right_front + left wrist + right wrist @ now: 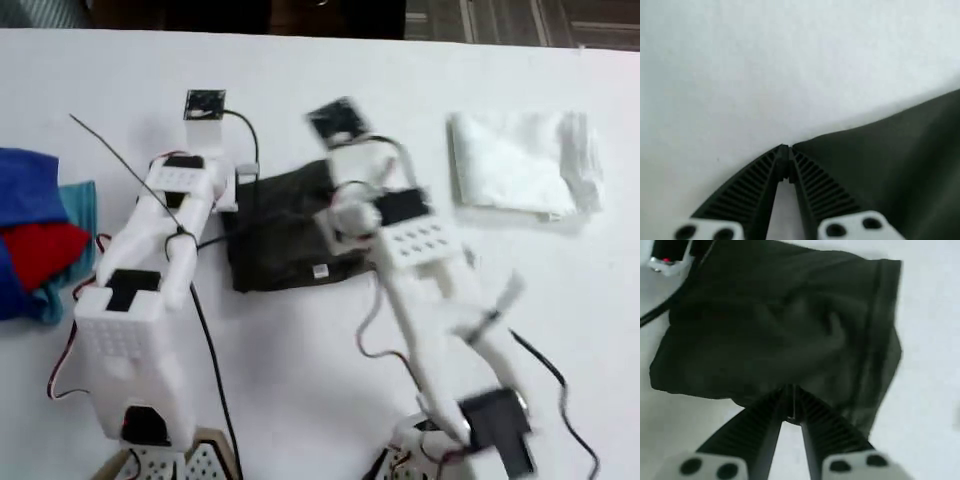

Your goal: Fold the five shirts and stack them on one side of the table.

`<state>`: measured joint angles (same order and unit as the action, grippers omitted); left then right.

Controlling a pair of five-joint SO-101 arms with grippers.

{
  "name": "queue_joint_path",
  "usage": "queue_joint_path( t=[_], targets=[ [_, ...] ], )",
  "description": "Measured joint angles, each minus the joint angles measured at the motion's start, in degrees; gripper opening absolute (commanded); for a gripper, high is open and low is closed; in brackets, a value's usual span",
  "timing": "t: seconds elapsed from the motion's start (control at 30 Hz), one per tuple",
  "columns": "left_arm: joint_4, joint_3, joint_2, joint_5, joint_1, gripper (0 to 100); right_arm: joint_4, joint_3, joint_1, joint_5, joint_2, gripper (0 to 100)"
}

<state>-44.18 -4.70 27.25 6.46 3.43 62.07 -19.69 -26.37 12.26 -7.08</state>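
A folded dark shirt [280, 245] lies at the middle of the table [300, 340]. My left gripper [243, 183] is at its far left corner; in the left wrist view its fingertips [784, 151] are shut right beside the dark shirt's [890, 165] corner, with no cloth seen between them. My right gripper [345, 212] is over the shirt's right part; in the right wrist view it [790, 390] is shut at the edge of the dark shirt [775, 325], seemingly pinching the cloth. A folded white shirt [520, 165] lies at the far right.
A loose heap of a blue shirt [25, 180], a red shirt [40, 250] and a teal one [82, 205] sits at the table's left edge. Black cables [215, 370] run along the table between the arms. Bare table lies in front of the dark shirt.
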Motion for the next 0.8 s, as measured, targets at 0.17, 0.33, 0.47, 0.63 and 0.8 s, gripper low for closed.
queue_joint_path(
  t=[0.17, 0.33, 0.47, 0.63, 0.8],
  targets=[
    [0.0, 0.0, 0.0, 0.0, 0.0, 3, 2.6, 6.0, -3.4, -0.1, 13.2, 1.8],
    [0.0, 0.0, 0.0, 0.0, 0.0, 3, 7.6, 6.9, -2.5, -0.4, 20.4, 1.8],
    [0.0, 0.0, 0.0, 0.0, 0.0, 3, 12.4, 7.0, 0.0, -0.4, 21.1, 1.8],
    [0.0, 0.0, 0.0, 0.0, 0.0, 3, 15.9, 8.6, 1.3, -0.4, 21.1, 1.8],
    [-1.3, 1.1, 0.0, 0.0, 0.0, 3, 16.8, 8.6, 1.4, 0.4, 13.2, 1.8]
  ],
)
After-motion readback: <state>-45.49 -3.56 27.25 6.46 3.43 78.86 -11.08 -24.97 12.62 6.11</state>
